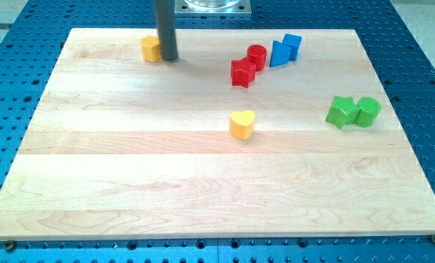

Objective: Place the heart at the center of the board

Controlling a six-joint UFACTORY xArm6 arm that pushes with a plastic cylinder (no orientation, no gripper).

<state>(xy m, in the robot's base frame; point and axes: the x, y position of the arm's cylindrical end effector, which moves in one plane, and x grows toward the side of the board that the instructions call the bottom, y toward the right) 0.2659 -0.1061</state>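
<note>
A yellow heart block (pixel 241 124) lies near the middle of the wooden board (pixel 130 183), slightly toward the view's right. My tip (pixel 168 58) rests on the board near the view's top left, far from the heart. It touches or nearly touches the right side of a yellow block (pixel 151 49) whose shape is partly hidden by the rod.
A red star block (pixel 242 73) and a red cylinder (pixel 256 55) sit together at the view's top centre-right. Two blue blocks (pixel 285 49) stand just right of them. A green star (pixel 341 111) and a green cylinder (pixel 367 111) sit at the view's right.
</note>
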